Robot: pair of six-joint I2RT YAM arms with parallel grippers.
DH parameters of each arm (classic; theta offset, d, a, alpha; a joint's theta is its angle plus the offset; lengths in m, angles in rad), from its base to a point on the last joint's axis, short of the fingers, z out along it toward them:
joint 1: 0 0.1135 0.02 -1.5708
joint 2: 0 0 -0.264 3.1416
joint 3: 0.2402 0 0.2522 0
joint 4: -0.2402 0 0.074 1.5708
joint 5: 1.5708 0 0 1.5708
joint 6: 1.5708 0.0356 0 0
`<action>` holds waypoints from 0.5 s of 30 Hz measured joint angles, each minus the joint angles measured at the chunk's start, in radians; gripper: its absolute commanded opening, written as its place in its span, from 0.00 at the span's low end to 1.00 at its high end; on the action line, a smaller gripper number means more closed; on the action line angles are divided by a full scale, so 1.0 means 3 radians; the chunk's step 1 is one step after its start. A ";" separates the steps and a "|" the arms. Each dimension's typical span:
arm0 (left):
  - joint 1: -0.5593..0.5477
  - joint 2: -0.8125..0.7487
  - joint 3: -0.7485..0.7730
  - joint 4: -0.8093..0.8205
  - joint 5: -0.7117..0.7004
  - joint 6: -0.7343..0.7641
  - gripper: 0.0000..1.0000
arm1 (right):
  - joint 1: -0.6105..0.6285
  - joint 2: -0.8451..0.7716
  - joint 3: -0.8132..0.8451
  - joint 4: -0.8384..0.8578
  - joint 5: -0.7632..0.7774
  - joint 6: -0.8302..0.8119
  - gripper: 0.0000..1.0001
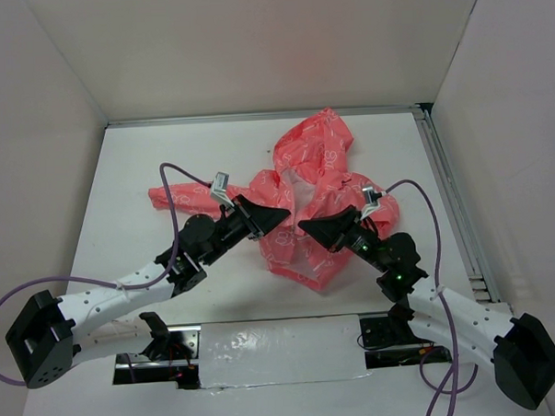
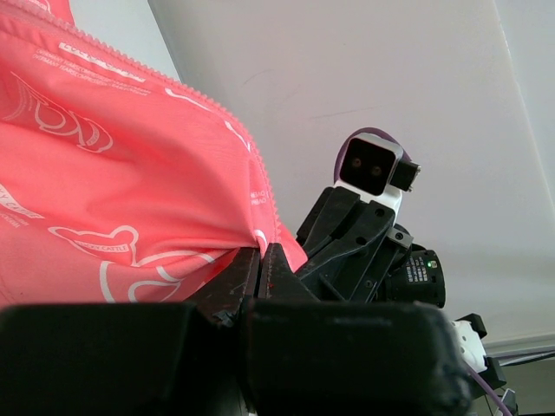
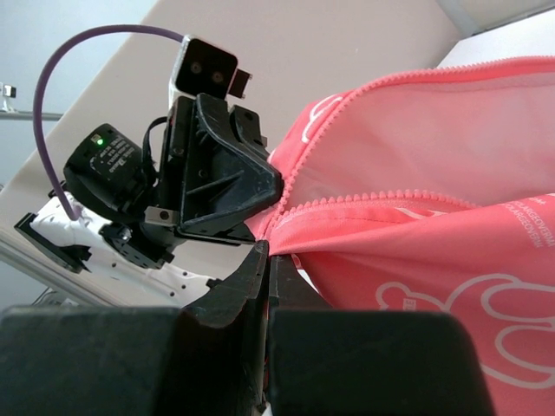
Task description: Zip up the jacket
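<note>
The coral-pink jacket [image 1: 317, 169] with white outline print lies crumpled on the white table, hood toward the back. My left gripper [image 1: 282, 215] and right gripper [image 1: 306, 226] meet tip to tip at its near middle, and the fabric there is lifted. In the left wrist view the left gripper [image 2: 260, 256] is shut on a fold of the jacket [image 2: 113, 173], just below a line of zipper teeth [image 2: 260, 182]. In the right wrist view the right gripper [image 3: 267, 253] is shut on the jacket [image 3: 434, 251] where two zipper rows [image 3: 381, 204] converge. No slider shows.
White walls enclose the table on three sides. A metal rail [image 1: 452, 200] runs along the right edge. A silver strip [image 1: 274, 346] lies between the arm bases at the near edge. Purple cables [image 1: 166, 190] loop over both arms.
</note>
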State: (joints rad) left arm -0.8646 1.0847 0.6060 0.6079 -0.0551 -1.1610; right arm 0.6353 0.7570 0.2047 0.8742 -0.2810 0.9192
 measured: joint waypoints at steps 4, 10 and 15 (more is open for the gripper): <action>0.0000 -0.0013 -0.0022 0.0008 -0.0001 -0.0005 0.00 | 0.0000 -0.0070 0.0000 -0.0004 0.0011 -0.0005 0.00; 0.0000 -0.0045 -0.0039 0.0022 0.0018 -0.0004 0.00 | 0.0000 -0.0097 0.0000 -0.0005 0.0013 -0.0015 0.00; 0.0000 -0.0045 -0.0045 0.0025 0.0041 -0.0003 0.00 | 0.0000 -0.0066 0.0015 -0.0005 -0.0031 -0.0014 0.00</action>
State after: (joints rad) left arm -0.8646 1.0714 0.5926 0.6155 -0.0429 -1.1618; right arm 0.6353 0.7372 0.2092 0.8726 -0.2901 0.9150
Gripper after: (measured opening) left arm 0.047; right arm 0.011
